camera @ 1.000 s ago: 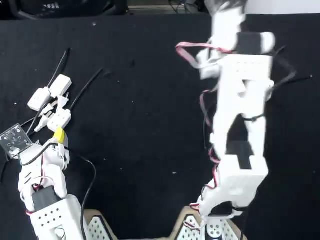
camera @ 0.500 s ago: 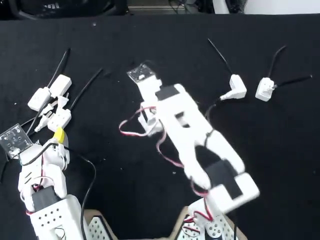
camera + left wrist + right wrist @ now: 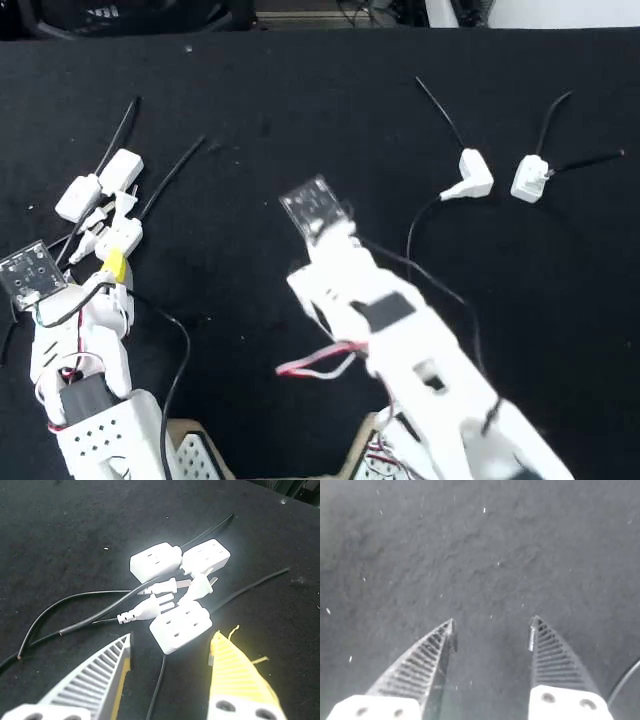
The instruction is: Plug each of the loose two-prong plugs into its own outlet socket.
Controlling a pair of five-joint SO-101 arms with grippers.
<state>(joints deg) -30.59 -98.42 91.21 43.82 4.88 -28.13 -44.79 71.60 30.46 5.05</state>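
Three white outlet sockets lie bunched at the mat's left: one [image 3: 155, 560], a second [image 3: 206, 555], and the nearest [image 3: 180, 626]. Loose white two-prong plugs [image 3: 167, 586] on black cords lie between them. The same cluster [image 3: 105, 205] sits at the left of the high view. My left gripper [image 3: 171, 636] is open just short of the nearest socket, holding nothing. Its yellow finger [image 3: 117, 268] is beside that socket [image 3: 120, 237]. My right gripper [image 3: 493, 621] stands open over bare black mat, and its arm [image 3: 360, 300] lies across the middle.
Two more white plug pieces [image 3: 475, 175] [image 3: 527, 180] with black cords lie at the back right. Black cords [image 3: 170, 175] trail from the left cluster. Another cord [image 3: 440, 285] curves beside the right arm. The black mat [image 3: 250, 120] covers the table.
The right arm swung from the back right across to the centre, then drew back toward the front. The left arm shifted only slightly.
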